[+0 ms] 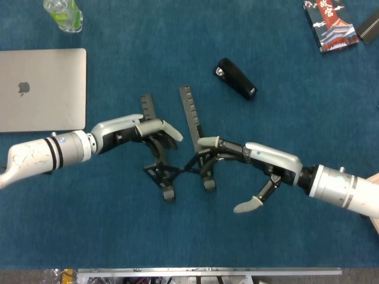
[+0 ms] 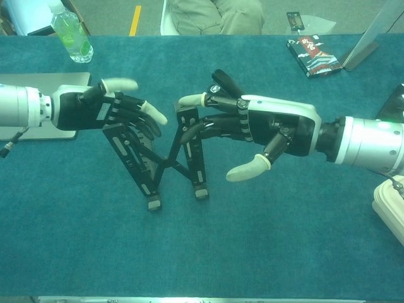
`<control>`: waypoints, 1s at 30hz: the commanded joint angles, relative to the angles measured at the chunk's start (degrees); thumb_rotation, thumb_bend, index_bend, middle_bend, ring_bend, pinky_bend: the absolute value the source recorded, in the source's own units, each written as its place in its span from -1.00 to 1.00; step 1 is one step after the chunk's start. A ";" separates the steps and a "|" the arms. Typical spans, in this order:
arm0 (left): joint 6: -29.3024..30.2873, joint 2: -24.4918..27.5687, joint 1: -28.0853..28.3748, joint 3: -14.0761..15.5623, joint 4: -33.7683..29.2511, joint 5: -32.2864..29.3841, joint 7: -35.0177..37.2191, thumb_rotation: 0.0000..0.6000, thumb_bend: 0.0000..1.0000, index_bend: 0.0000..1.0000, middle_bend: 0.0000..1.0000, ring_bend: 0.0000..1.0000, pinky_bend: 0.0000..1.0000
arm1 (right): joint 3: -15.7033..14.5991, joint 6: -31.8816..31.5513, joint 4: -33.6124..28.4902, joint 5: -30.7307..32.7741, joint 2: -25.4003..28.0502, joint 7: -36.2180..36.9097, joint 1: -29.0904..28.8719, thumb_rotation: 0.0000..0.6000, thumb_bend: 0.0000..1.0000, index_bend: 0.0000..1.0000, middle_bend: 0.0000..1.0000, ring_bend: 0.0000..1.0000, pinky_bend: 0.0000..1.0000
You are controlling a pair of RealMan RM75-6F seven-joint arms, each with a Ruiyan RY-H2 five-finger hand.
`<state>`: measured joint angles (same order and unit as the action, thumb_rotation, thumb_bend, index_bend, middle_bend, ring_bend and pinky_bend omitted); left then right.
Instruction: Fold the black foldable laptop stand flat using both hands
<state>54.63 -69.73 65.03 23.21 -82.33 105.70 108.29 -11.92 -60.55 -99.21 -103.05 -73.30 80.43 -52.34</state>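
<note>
The black laptop stand [image 1: 177, 170] [image 2: 163, 165] stands unfolded on the blue cloth, its two toothed rails joined by a crossed link. My left hand [image 1: 141, 132] [image 2: 113, 108] comes in from the left. Its fingers hook over the upper part of the left rail [image 1: 148, 112] and the thumb is lifted clear. From the right, my right hand [image 1: 249, 157] [image 2: 265, 129] curls its fingers around the right rail [image 1: 192, 115] [image 2: 191, 148]. Its thumb hangs free below.
A closed silver laptop [image 1: 41, 89] [image 2: 44, 104] lies at the left, with a green bottle [image 1: 62, 15] [image 2: 72, 35] behind it. A black stapler-like object [image 1: 235, 78] lies just beyond the stand. A patterned box [image 1: 328, 21] [image 2: 312, 55] sits far right.
</note>
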 commanded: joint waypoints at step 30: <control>1.53 -4.19 -1.44 3.52 1.80 2.07 6.15 -1.00 -0.57 -0.61 -0.61 -0.75 -0.61 | -0.75 -0.99 1.16 -0.71 -0.53 1.08 0.23 1.00 -1.00 -0.94 -0.68 -0.94 -0.85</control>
<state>56.12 -73.78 63.58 26.54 -80.61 107.61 114.21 -12.66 -61.54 -98.05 -103.76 -73.83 81.51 -52.11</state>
